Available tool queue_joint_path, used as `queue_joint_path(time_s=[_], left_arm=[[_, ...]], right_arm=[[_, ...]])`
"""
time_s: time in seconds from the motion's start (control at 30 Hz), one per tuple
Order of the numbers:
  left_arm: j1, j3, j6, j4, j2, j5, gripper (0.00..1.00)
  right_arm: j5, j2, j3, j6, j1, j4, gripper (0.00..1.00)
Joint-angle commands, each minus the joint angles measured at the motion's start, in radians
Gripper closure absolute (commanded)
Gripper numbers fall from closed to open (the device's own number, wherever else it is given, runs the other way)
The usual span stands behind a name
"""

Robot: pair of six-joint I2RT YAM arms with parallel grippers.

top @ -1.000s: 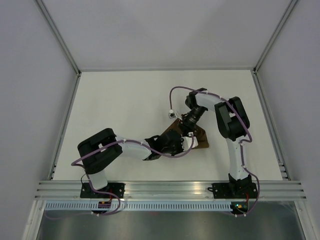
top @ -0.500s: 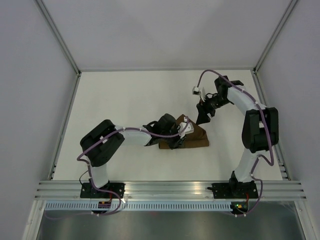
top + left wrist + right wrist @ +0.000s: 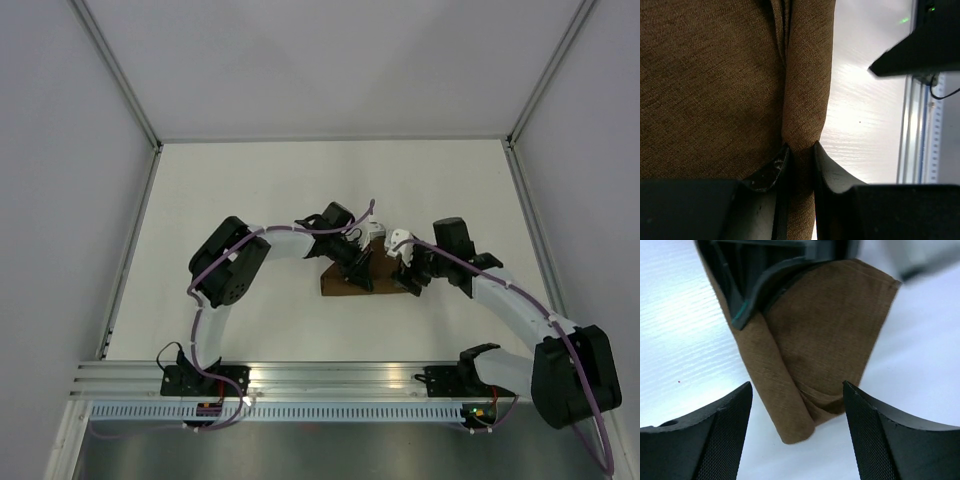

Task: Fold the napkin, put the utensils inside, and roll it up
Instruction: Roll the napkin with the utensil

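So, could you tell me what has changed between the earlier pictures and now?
The right claw left the napkin, swung out to the right, then came in low at its right end, opening wide. The left arm's elbow swung forward and inward. The left claw kept pinching the rolled edge; the napkin hardly moved.

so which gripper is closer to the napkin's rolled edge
Left. The left gripper pinches the rolled edge of the napkin; the right gripper hangs open over the roll's end, holding nothing.
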Motion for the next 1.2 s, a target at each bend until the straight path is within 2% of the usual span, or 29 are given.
queue_joint_path(time_s=[0.0,0.23,0.47,0.57,0.67,0.7,0.8,0.83,0.97,1.03,1.17], left_arm=[[0.018,0.020,-0.053,-0.125,0.084,0.095,0.98],[0.040,0.080,-0.082,-0.163,0.146,0.118,0.98],[0.044,0.114,-0.074,-0.208,0.169,0.134,0.98],[0.047,0.114,-0.070,-0.212,0.164,0.143,0.97],[0.050,0.115,-0.065,-0.218,0.157,0.150,0.95],[0.049,0.118,-0.061,-0.224,0.155,0.152,0.94],[0.052,0.123,-0.050,-0.231,0.143,0.140,0.84],[0.053,0.123,-0.050,-0.229,0.135,0.112,0.73],[0.056,0.121,-0.068,-0.199,0.071,0.045,0.56],[0.059,0.123,-0.088,-0.162,0.022,0.011,0.55],[0.070,0.121,-0.143,-0.094,-0.061,-0.064,0.53]], right_arm=[[0.120,-0.048,-0.101,0.004,0.091,0.232,0.21],[0.287,-0.044,-0.201,0.012,0.301,0.360,0.22],[0.398,0.028,-0.242,-0.009,0.392,0.456,0.23],[0.415,0.070,-0.245,-0.014,0.398,0.476,0.27],[0.424,0.096,-0.242,-0.012,0.404,0.484,0.36],[0.424,0.100,-0.239,-0.012,0.404,0.483,0.44],[0.416,0.110,-0.231,-0.011,0.406,0.458,0.58],[0.410,0.108,-0.228,-0.011,0.406,0.447,0.60],[0.354,0.129,-0.178,-0.025,0.406,0.279,0.66],[0.312,0.145,-0.133,-0.028,0.406,0.213,0.71],[0.274,0.165,-0.101,-0.035,0.406,0.127,0.73]])
